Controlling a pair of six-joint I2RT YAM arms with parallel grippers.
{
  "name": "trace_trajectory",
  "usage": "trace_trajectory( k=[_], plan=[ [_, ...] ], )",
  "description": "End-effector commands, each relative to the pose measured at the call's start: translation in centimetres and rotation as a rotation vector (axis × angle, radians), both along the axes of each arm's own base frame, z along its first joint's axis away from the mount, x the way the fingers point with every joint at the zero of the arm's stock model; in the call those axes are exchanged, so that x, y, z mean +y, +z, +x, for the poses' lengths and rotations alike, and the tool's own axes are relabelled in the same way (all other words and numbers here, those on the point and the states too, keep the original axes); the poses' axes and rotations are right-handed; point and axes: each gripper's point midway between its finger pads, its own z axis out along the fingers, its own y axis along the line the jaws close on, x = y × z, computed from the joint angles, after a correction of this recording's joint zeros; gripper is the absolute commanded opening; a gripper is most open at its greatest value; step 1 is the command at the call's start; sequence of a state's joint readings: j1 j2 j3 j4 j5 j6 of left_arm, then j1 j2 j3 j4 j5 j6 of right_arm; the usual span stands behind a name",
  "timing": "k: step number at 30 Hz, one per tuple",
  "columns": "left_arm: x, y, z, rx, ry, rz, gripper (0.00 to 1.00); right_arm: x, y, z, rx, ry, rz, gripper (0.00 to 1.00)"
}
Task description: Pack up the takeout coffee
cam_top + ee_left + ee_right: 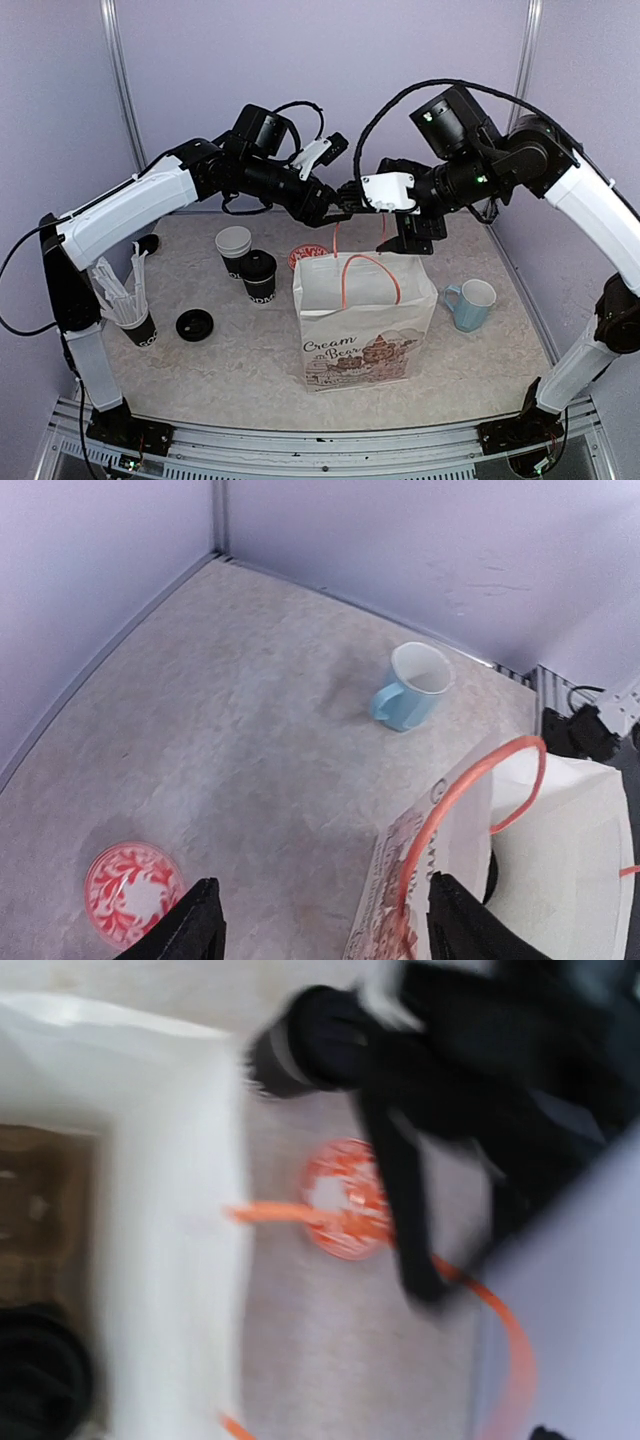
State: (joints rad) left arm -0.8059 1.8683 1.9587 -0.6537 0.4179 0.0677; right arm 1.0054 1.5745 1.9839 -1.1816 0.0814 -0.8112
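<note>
1. Left gripper (338, 205): reaches in from the left, above the far rim of the paper bag (365, 325). In its wrist view the left gripper (322, 905) has its fingers (195, 925) spread wide with nothing clamped. One orange handle (455, 805) arcs up just beside the inner face of the right-side finger. I cannot tell whether they touch.
2. Right gripper (410, 238): hangs over the bag's far right corner, pointing down. Its wrist view is motion-blurred, but it is wide open and clamps nothing.
3. The bag stands upright mid-table with its mouth open, printed "Cream Bear" on the near face. Its far handle is drawn up toward the two grippers.
4. Takeout coffee, on the table (250, 380) left of the bag:
   - the lidded cup (260, 276) stands upright;
   - the open cup (233, 246) stands just behind it, white inside, with no lid;
   - the loose lid (194, 324) lies flat, nearer the left arm.
5. Inside the bag, the right wrist view shows a black round shape (40, 1370) on the brown floor. It is too blurred to name.
6. Other items:
   - the blue mug (472, 303) is right of the bag;
   - the red-patterned disc (130, 892) lies behind the bag;
   - the straw cup (132, 318) stands at far left.
</note>
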Motion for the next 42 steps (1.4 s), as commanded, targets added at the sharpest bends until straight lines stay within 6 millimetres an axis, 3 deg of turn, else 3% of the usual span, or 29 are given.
trace_trajectory(
  k=[1,3,6,11,21,28,42],
  plan=[
    [6.4,2.1,1.9,-0.176,0.278,0.152,0.74,-2.7,4.6,2.1,-0.120,-0.059,0.105,0.91],
    [9.4,1.6,3.2,-0.215,0.414,0.239,0.80,-4.0,4.7,3.3,-0.126,-0.090,0.116,0.94],
    [13.2,0.1,4.8,-0.172,0.564,0.338,0.80,-5.8,4.2,5.0,-0.109,-0.130,0.128,0.99],
    [16.7,-4.9,7.1,0.047,0.685,0.410,0.79,-8.1,1.9,6.7,0.006,-0.170,0.140,1.00],
    [18.3,-11.3,9.4,0.281,0.764,0.484,0.78,-12.4,0.2,10.0,0.114,-0.281,0.200,0.98],
    [18.2,-14.9,8.9,0.376,0.744,0.540,0.77,-12.7,-2.2,9.4,0.114,-0.266,0.182,0.98],
    [18.9,-18.8,7.8,0.435,0.740,0.648,0.79,-12.5,-3.8,9.2,0.147,-0.256,0.168,0.98]
  ],
)
